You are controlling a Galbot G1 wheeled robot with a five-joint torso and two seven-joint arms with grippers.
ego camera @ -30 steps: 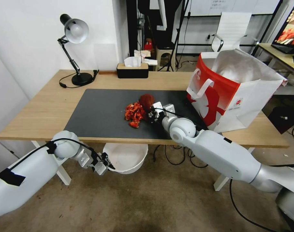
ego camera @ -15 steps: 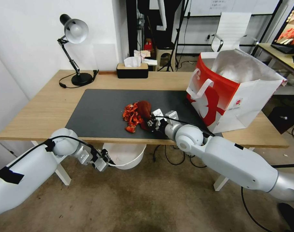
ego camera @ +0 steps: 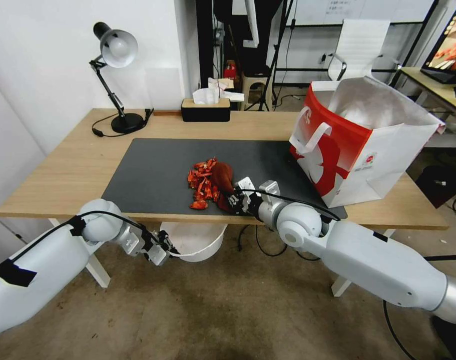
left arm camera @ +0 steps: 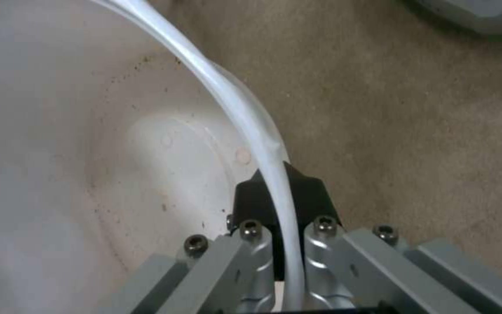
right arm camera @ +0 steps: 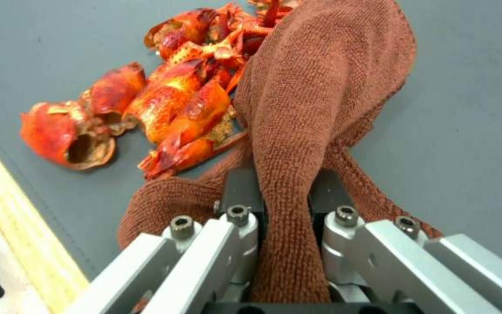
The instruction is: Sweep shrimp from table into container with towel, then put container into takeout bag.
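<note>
The left end effector (ego camera: 163, 248) is pinched tight on the thin white rim of the tub (ego camera: 195, 243), and it holds the tub under the near edge of the worktop (ego camera: 62, 170), right below the spot where the shrimp (ego camera: 200, 182) are heading. Since a second ago the tub has slid a little further in under the edge, so less of it peeks out. The shrimp pile has been dragged nearer to the front of the dark mat (ego camera: 147, 175) and has spread out longer (one piece now sits a bit apart, closest to the edge). Nothing has dropped into the tub yet, and the left wrist view shows its bottom bare. That means the sweep is going well but is not done. The rust-red towel (ego camera: 222, 176) touches the right side of the pile, bunched up in the clamped right end effector (ego camera: 236, 202), which has pulled back toward the robot. The red and white bag (ego camera: 360, 145) stands open on the right, in the same place as before.
</note>
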